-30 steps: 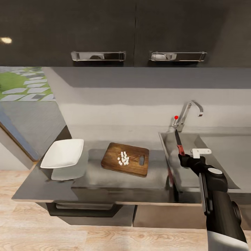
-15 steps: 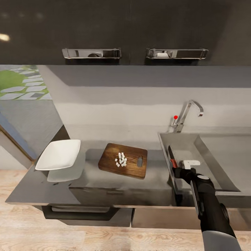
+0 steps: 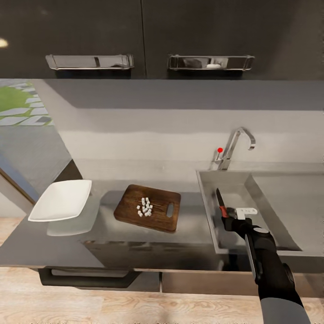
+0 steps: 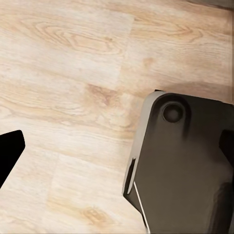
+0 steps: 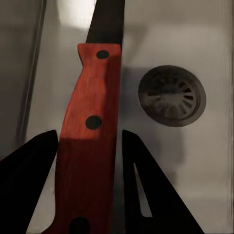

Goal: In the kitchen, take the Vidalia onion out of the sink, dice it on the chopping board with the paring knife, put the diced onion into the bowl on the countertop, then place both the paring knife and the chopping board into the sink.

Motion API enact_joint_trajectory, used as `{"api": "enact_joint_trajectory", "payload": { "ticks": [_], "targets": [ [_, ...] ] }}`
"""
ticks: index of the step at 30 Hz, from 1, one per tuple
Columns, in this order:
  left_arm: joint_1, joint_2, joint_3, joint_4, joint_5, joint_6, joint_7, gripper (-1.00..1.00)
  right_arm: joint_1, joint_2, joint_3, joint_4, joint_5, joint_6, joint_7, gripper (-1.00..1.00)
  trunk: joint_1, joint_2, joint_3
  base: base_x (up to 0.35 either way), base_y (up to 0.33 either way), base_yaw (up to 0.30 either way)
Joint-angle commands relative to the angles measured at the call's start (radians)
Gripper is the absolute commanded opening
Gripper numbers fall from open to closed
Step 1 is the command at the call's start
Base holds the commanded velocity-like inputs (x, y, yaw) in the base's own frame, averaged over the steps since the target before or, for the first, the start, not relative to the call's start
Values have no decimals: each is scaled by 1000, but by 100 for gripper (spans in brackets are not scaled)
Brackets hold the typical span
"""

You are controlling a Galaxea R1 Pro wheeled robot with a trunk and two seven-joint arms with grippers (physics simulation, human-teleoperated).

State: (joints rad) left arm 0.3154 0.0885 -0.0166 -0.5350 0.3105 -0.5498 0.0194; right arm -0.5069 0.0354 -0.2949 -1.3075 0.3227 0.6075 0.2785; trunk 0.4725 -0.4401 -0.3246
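My right gripper (image 3: 228,215) is shut on the paring knife's red handle (image 3: 222,210), with the dark blade (image 3: 218,197) pointing away from me. It hangs over the left part of the steel sink (image 3: 270,198). In the right wrist view the black fingers (image 5: 34,180) clamp the knife (image 5: 90,131) above the basin floor, beside the round drain (image 5: 171,96). The wooden chopping board (image 3: 159,220) lies on the grey countertop (image 3: 108,234), left of the sink, with several white diced onion pieces (image 3: 144,207) on it. The white bowl (image 3: 60,200) stands further left.
The angular tap (image 3: 233,146) with a red dot rises behind the sink. Dark wall cabinets (image 3: 144,31) with steel handles hang overhead. In the left wrist view one black fingertip (image 4: 9,155) shows at each side edge, over pale wood floor (image 4: 73,73) and the robot's dark base (image 4: 185,161).
The camera has shifted, sliding the whole scene. My right gripper has brought the knife down and toward me, from near the tap to lower inside the sink's left side.
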Motion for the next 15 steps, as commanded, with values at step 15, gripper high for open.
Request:
{"api": "enact_joint_trajectory", "payload": {
  "ticks": [15],
  "targets": [
    [1, 0, -2, -2, 2, -1, 3, 100, -1, 1, -2, 46, 10, -3, 9, -100, 1, -2, -25, 131, -49, 0]
  ]
}}
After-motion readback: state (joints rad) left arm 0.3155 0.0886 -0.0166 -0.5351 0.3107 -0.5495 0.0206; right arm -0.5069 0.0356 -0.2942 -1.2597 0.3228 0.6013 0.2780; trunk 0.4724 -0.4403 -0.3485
